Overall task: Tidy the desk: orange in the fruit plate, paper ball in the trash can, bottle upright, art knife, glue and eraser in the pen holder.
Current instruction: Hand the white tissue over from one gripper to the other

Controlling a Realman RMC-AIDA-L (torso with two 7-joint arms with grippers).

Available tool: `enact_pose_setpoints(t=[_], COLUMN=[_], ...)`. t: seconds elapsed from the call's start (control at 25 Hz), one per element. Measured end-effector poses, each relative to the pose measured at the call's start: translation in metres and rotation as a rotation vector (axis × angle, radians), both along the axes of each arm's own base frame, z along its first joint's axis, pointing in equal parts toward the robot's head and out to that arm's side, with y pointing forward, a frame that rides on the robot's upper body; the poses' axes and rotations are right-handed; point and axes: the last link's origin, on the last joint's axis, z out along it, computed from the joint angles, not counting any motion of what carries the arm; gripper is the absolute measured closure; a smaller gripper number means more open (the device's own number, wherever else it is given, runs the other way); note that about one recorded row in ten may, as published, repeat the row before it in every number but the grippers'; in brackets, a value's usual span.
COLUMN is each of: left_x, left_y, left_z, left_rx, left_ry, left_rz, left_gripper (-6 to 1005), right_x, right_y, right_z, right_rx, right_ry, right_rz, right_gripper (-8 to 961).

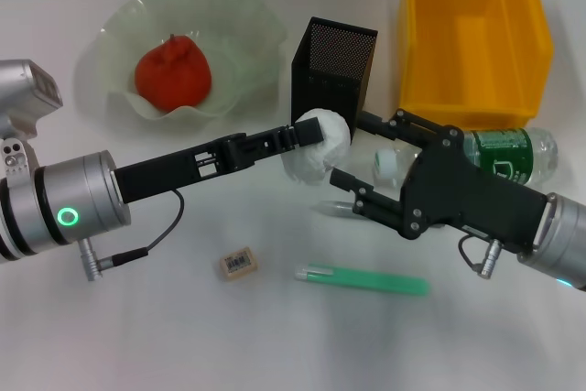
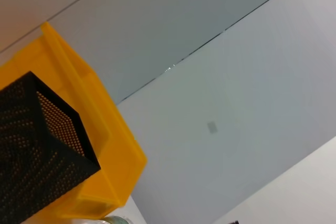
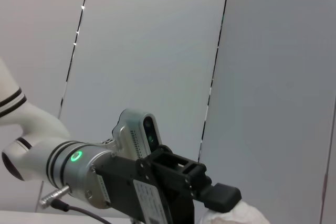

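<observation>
Paper ball (image 1: 320,142), white and crumpled, is gripped by the left gripper (image 1: 309,134) above the middle of the desk (image 1: 137,336), just in front of the pen holder (image 1: 333,70). The right gripper (image 1: 352,155) also holds the ball, from its right.

Along the far edge, the fruit plate (image 1: 243,16) sits toward the far-left corner with the orange (image 1: 174,73) inside it; the pen holder stands mid-edge, and the trash can (image 1: 473,36) fills the far-right side, its open top unobstructed. The bottle (image 1: 508,152) lies on its side in front of the trash can, partly hidden by the right arm, its cap (image 1: 388,162) pointing toward the ball.

Toward the near edge lie the eraser (image 1: 238,264) and a green pen-shaped tool (image 1: 363,279), well apart from both grippers, with bare surface around them.

The left wrist view alone shows the pen holder (image 2: 37,150) standing beside the trash can (image 2: 94,129). The right wrist view alone shows the left gripper (image 3: 223,198) side-on, its finger pad pressed on the paper ball (image 3: 236,214).
</observation>
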Motion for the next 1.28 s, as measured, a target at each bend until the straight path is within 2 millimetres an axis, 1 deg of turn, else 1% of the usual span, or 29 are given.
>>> enact_pose_setpoints(t=[0.4,0.52,1.28], left_x=[0.0035,0.0034,0.0021], left_y=[-0.0006,-0.0012,-0.0024], left_z=[-0.001,-0.0015,-0.0012], left_rx=[-0.009,-0.01,0.0], left_ry=[-0.001,-0.002,0.0], left_rz=[-0.023,-0.024,-0.029], left_gripper=[524,524,526], right_x=[-0.0081,-0.0107,-0.0108], right_y=[0.0056,0.0062,0.0056], right_z=[-0.0027,-0.0043,-0.005], right_rx=[0.017,0.007,-0.005], right_ry=[-0.006,-0.006,-0.006], right_rz=[0.033,0.044,0.042], right_gripper=[321,334,415])
